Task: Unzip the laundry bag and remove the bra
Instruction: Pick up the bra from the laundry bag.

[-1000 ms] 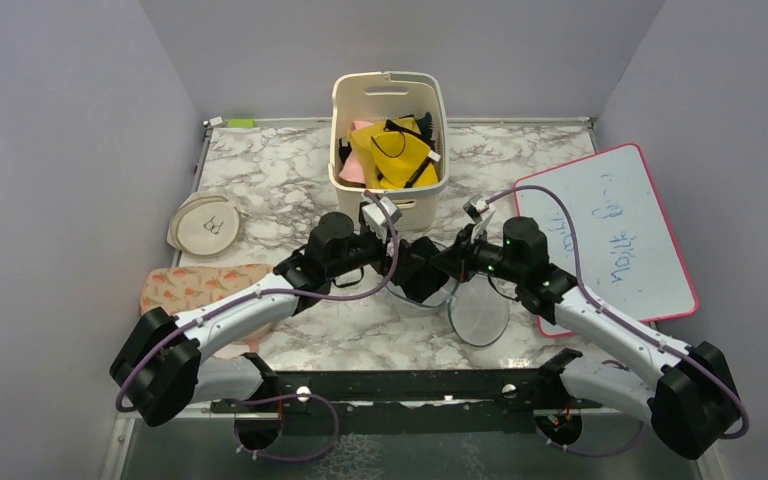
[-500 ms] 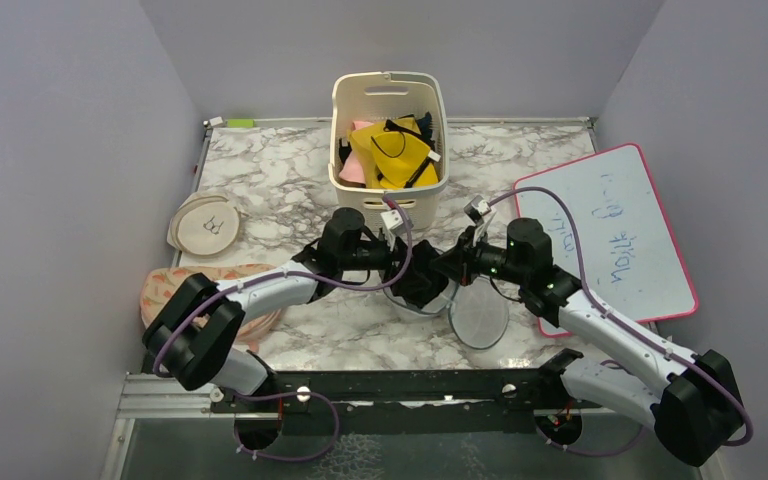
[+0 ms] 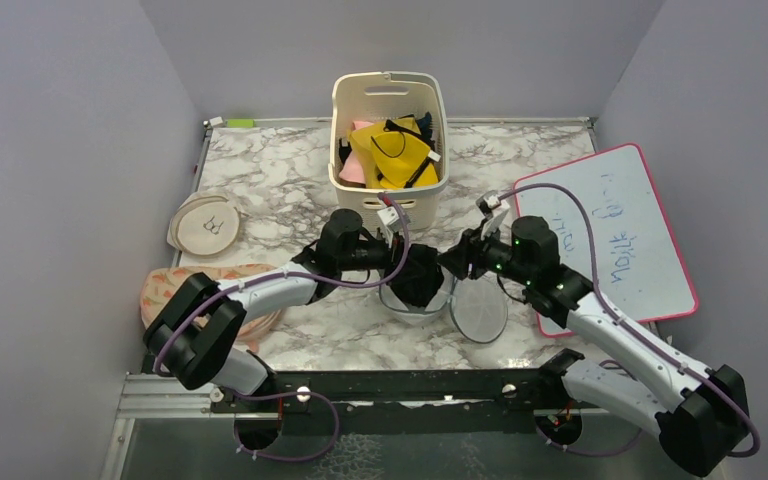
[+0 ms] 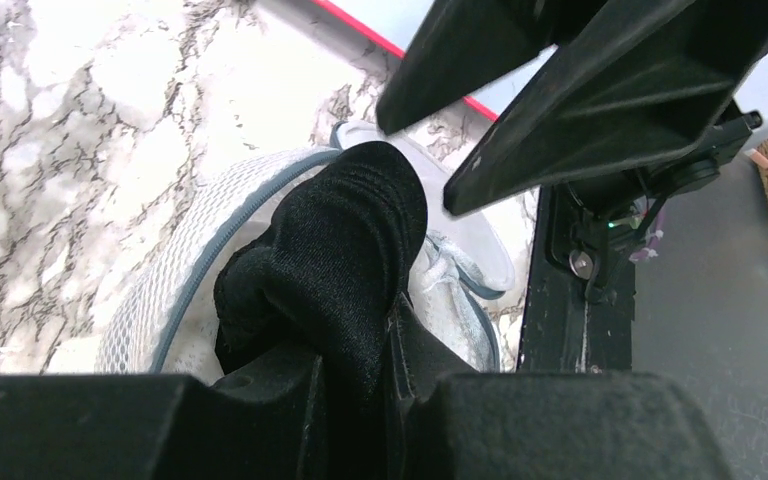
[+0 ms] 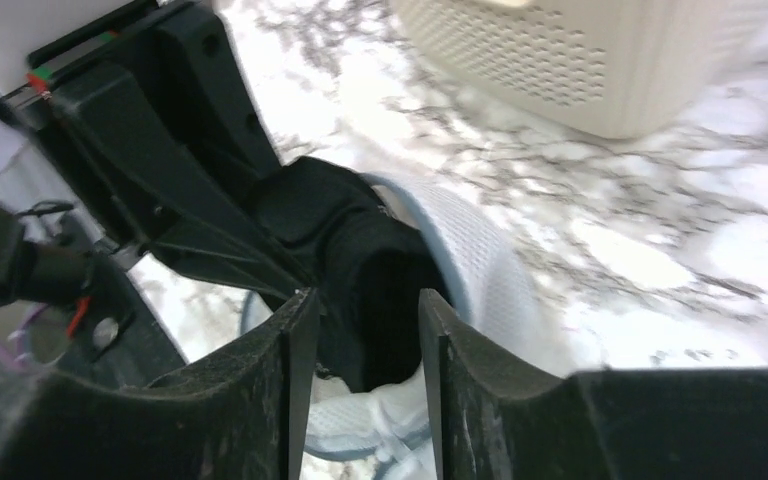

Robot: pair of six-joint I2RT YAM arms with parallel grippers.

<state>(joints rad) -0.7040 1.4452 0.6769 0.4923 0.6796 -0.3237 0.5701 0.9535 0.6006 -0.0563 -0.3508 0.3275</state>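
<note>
The white mesh laundry bag (image 3: pixel 412 301) lies unzipped between the two arms, and its round lid flap (image 3: pixel 481 312) is folded out to the right. The black bra (image 3: pixel 423 276) bulges up out of the opening. My left gripper (image 3: pixel 407 268) is shut on a fold of the bra (image 4: pixel 340 250); in the left wrist view the fabric is pinched between my jaws (image 4: pixel 355 372) over the bag's mesh (image 4: pixel 155 315). My right gripper (image 3: pixel 457 262) stands open just right of the bra, its fingers apart (image 5: pixel 357 322) with the bra (image 5: pixel 360 255) beyond them.
A cream slotted basket (image 3: pixel 390 190) holding yellow and pink cloths stands behind the bag. A pink-framed whiteboard (image 3: pixel 615 230) lies at the right. A flat beige round pouch (image 3: pixel 207 224) and a peach patterned item (image 3: pixel 195 288) lie at the left.
My left gripper has closed on the bra. My right gripper, shut before, has opened and drawn slightly back to the right.
</note>
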